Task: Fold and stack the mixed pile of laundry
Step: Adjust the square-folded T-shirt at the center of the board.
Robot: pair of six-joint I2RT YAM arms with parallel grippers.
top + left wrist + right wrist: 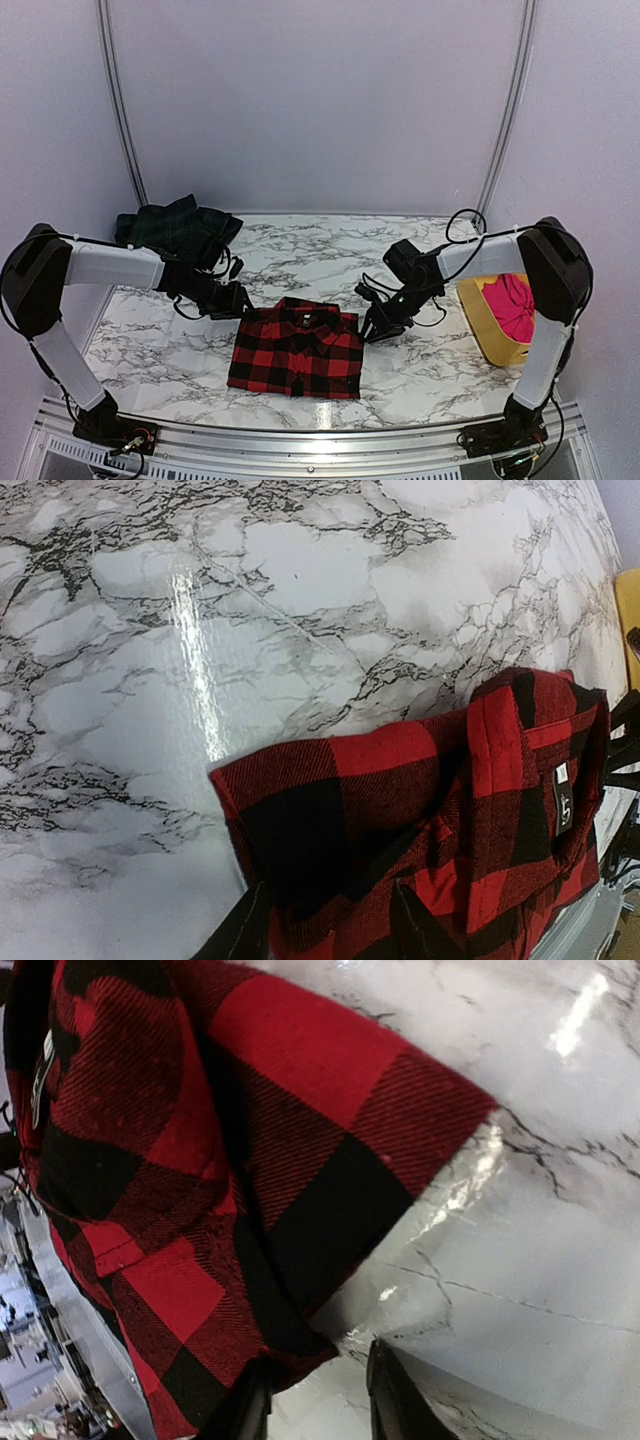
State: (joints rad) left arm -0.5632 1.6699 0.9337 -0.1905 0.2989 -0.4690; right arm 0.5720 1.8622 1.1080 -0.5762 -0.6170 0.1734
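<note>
- Red-black checked shirt (297,347) lies flat on the marble table (420,385), centre-near, btwn the two arms. It's already a compact rectangle w/ the collar at the far edge; white neck label (563,802) shows.
- Left gripper (238,300) is at the shirt's far-left corner, low on the table. Its fingers (237,935) straddle the cloth edge, narrowed, and fabric fills the gap, but it's still closing, not yet clamped on the shirt.
- Right gripper (378,325) is at the far-right corner, mirror pose. Its fingers (393,1400) are narrow w/ the hem btwn them, but bare table shows in the gap too. Can't tell if it's pinched or just around the hem.
- Why both on the far corners: prob. so the folded shirt can be pulled a little toward the far side and straightened w/o skewing.
- Dark plaid garment (178,225) is bunched at the far-left corner of the table, unfolded, well apart from the shirt.
- Pink garment (512,300) sits inside the yellow tub (478,318) at the right edge, also unfolded.
- Progress guess: early, 1st garment folded and being straightened, two untouched, no stack yet.
- Risk: if one side isn't gripped, that corner stays behind and the shirt goes crooked.
</note>
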